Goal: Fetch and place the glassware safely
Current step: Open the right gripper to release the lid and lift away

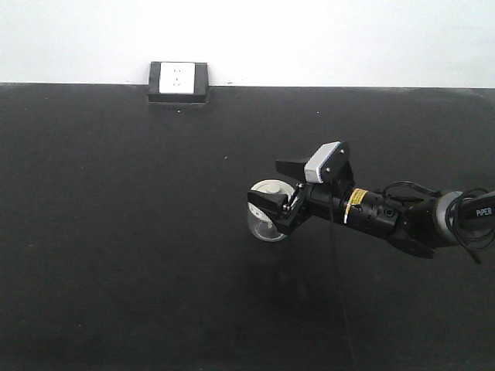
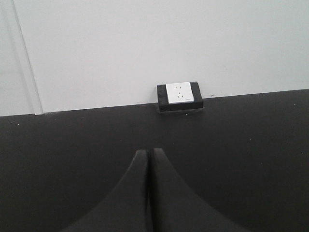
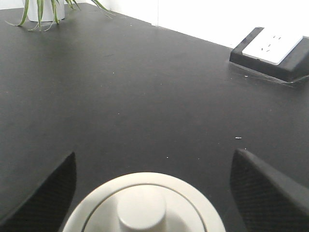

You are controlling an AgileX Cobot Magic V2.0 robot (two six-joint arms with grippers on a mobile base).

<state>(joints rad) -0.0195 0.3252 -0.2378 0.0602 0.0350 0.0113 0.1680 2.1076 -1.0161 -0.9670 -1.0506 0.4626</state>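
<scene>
The glassware (image 1: 263, 224) is a small clear jar with a cream-white knobbed lid (image 3: 145, 208), standing upright on the black table (image 1: 116, 232) right of the middle. My right gripper (image 1: 265, 179) reaches in from the right and is open, one finger on each side of the jar. In the right wrist view the right gripper (image 3: 154, 159) shows dark fingertips (image 3: 256, 183) well apart from the lid's rim, touching nothing. The jar's glass body is hidden under the lid there. My left gripper (image 2: 148, 151) is shut and empty, well above bare table; it is out of the front view.
A black box with a white power socket (image 1: 179, 81) sits at the table's back edge against the white wall, also in the left wrist view as the socket box (image 2: 179, 96) and the right wrist view as the socket box (image 3: 273, 50). A potted plant (image 3: 43, 9) stands at a far corner.
</scene>
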